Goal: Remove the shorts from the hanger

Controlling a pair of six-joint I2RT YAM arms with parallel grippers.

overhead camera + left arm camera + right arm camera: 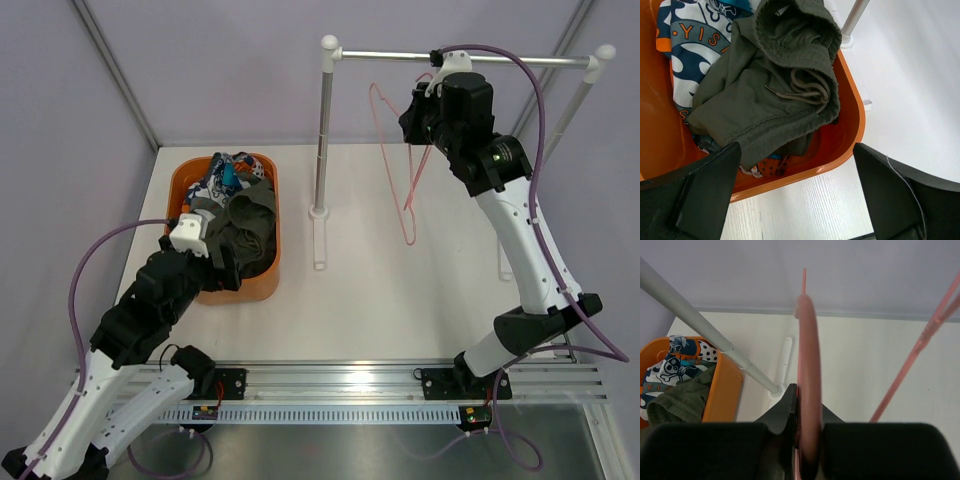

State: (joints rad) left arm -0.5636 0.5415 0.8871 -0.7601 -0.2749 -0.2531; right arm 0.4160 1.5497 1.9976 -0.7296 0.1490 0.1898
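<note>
White table (400, 290), lilac walls (230, 70); left gripper (797, 167) gapes wide, right gripper (807, 442) pinches the pink hanger (807, 350).

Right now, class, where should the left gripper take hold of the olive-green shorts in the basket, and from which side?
Probably grip the olive-green shorts' bunched waistband by the drawstring, coming straight down from above: it lies on top of the pile as a thick ridge, and the open left gripper hangs over the orange basket.
</note>
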